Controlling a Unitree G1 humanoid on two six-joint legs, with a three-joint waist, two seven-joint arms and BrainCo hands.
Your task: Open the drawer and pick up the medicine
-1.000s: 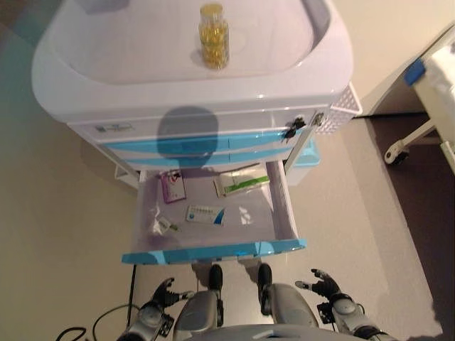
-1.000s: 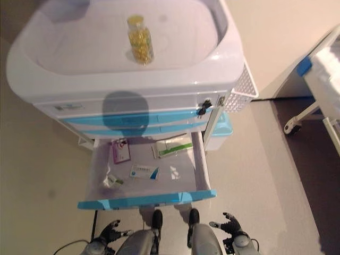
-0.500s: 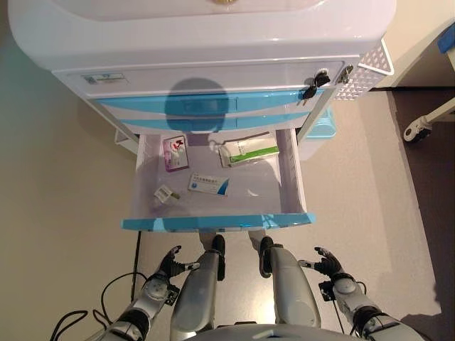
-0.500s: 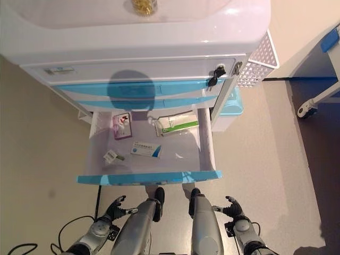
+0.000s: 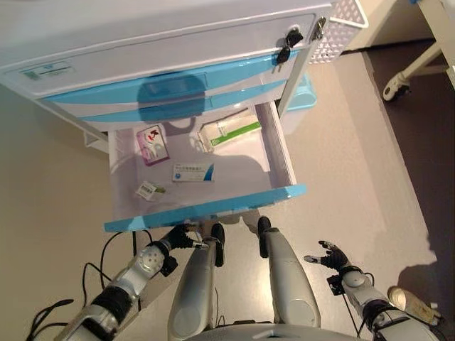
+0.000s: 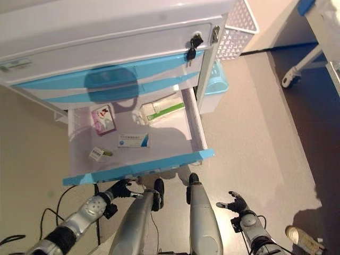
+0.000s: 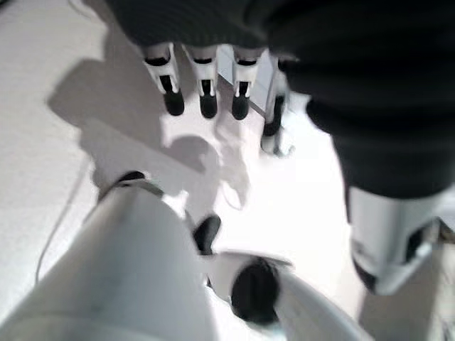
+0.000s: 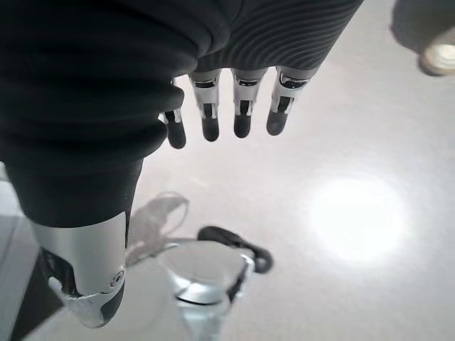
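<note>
Ahead, the white bedside cabinet with blue-fronted drawers (image 5: 163, 71) has its lowest white plastic drawer (image 5: 202, 209) pulled out. Inside lie a green-and-white medicine pouch (image 5: 229, 132) at the back, a pink box (image 5: 151, 144) to its left, a blue-and-white flat box (image 5: 193, 172) mid-drawer, and a small white packet (image 5: 147, 190). My left hand (image 5: 179, 236), just under the drawer front, and my right hand (image 5: 332, 254), low over the floor, hang with fingers relaxed, holding nothing.

The cabinet (image 5: 178, 50) above my open drawer (image 5: 202, 209) runs off the top edge, so its top surface is out of sight. The print on the small boxes (image 5: 192, 172) in the drawer is too small to read. A wheeled frame (image 5: 426, 42) at the right is cut off. My left wrist view is blurred.
</note>
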